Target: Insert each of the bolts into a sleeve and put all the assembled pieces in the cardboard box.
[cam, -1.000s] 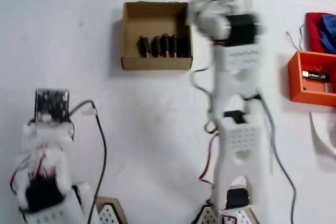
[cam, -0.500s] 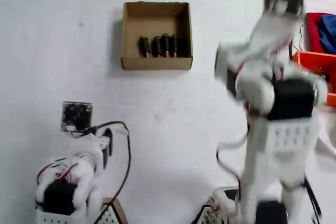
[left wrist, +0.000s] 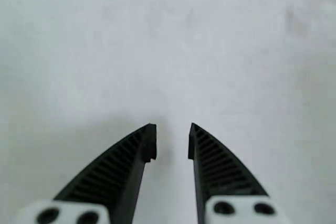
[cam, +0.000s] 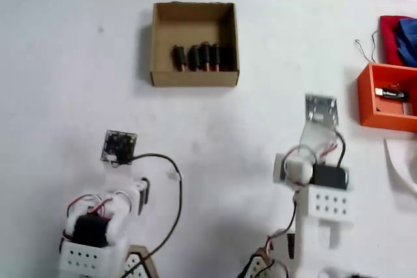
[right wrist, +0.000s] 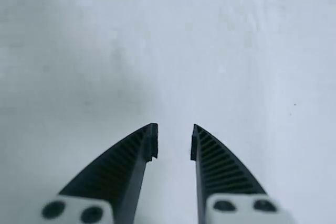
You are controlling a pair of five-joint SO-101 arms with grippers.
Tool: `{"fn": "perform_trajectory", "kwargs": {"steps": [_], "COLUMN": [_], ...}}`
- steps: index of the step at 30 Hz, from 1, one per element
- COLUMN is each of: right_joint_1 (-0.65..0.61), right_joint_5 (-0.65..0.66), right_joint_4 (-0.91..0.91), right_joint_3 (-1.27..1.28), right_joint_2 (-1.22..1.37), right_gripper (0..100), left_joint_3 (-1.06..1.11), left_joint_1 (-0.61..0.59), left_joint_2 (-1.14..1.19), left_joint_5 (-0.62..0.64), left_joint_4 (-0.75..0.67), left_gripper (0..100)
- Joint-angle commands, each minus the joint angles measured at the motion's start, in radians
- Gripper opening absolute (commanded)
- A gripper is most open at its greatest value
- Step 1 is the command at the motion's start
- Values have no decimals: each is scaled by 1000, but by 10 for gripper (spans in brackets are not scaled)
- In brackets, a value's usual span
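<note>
High view, cardboard box (cam: 194,79) holding assembled pieces (cam: 199,57), well apart from left end effector (left wrist: 172,142), right end effector (right wrist: 174,142), both parted

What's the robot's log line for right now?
cardboard box: assembled pieces inside | left gripper: open, empty, over table | right gripper: open, empty, over table

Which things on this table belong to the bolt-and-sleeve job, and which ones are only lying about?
Job:
cardboard box
assembled pieces inside it

Lying about:
orange bin
small black item in the bin
red cloth
blue cloth
</note>
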Motion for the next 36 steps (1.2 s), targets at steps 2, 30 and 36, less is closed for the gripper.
{"fn": "perform_trajectory", "kwargs": {"steps": [2,30,36], "right_joint_1": [10,-24,-93], "right_joint_5": [63,64,64], "right_joint_4": [-51,27,27], "right_joint_3": [206,543,543], "right_joint_2": [-252,-739,-739], "right_gripper": [98,98,98], "left_joint_3": [7,31,31], "left_joint_1": [-149,-23,-28], "left_joint_2": [-18,-17,-17], "left_joint_5": [-193,-26,-26], "left_joint_4": [5,-2,-2], "left_gripper": [128,124,124]}}
